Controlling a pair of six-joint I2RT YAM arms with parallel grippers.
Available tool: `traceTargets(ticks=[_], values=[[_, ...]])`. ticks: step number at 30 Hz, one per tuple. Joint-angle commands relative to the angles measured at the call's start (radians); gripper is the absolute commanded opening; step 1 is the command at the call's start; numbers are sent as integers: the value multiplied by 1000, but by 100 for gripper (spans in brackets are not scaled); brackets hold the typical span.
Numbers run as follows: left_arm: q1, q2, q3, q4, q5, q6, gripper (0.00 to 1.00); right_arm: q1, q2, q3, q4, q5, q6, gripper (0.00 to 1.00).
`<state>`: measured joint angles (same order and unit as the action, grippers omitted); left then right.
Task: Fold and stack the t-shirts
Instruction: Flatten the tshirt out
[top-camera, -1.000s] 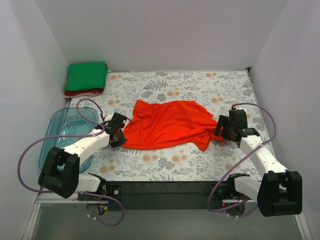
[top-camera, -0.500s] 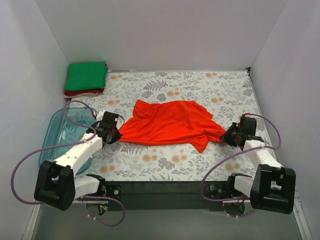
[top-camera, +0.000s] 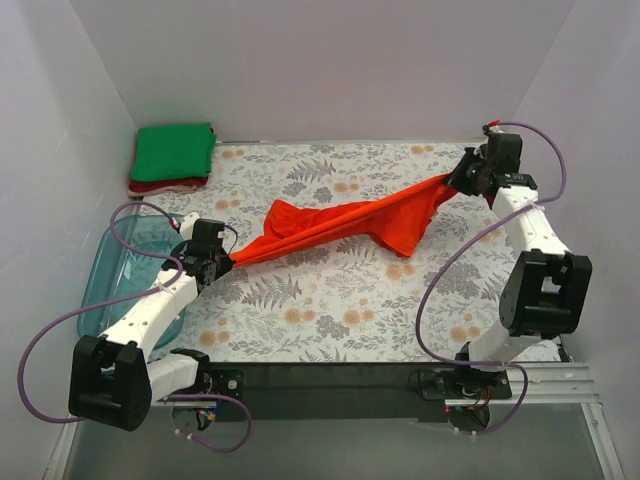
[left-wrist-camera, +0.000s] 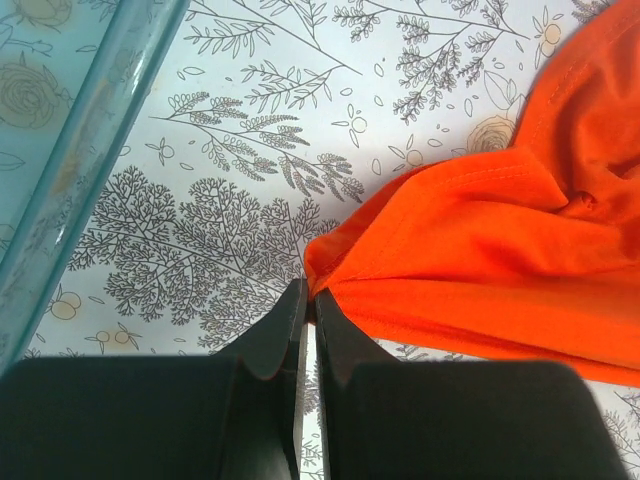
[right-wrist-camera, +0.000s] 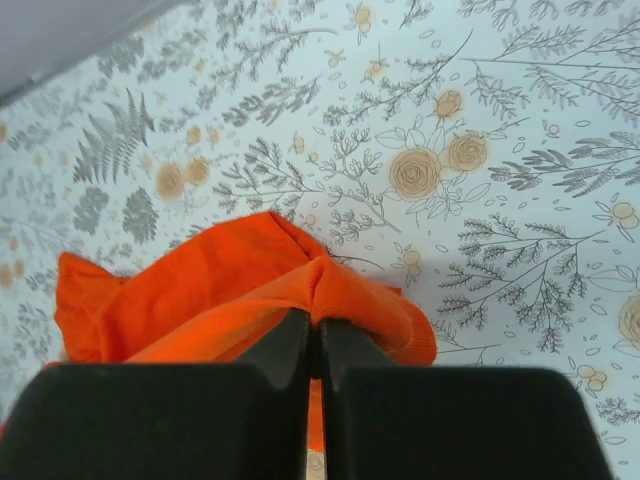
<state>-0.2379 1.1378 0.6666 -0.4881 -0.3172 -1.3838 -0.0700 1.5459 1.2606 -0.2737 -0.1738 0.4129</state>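
Note:
An orange-red t-shirt (top-camera: 345, 222) hangs stretched in a band between both arms, slanting from low left to high right over the flowered table. My left gripper (top-camera: 226, 262) is shut on its left corner (left-wrist-camera: 318, 268). At the far right, my right gripper (top-camera: 455, 180) is shut on a bunched fold of the same shirt (right-wrist-camera: 330, 285), lifted off the table. A green t-shirt (top-camera: 174, 151) lies folded on a dark red t-shirt (top-camera: 165, 186) in the back left corner.
A clear blue plastic tub (top-camera: 128, 268) stands at the left edge beside my left arm; its rim (left-wrist-camera: 90, 130) shows in the left wrist view. White walls close the table on three sides. Purple cables loop from both arms.
My right gripper shut on the shirt's right end and swung it up toward the back right. The left gripper drew its corner left. The shirt went from a flat heap to a taut band.

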Motion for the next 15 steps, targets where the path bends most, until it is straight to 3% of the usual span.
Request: traceTargets(ticks=[1,6,15], values=[[9,-7,14,-1,-59,32,0,2,121,110,-159,-19,-92,1],[9,-100,5,-3,-105,17,0,10,48,116,-157,13,-124,1],[8,-302,135,-144,-143,-11,0,9,-320,42,-337,169,-191,1]])
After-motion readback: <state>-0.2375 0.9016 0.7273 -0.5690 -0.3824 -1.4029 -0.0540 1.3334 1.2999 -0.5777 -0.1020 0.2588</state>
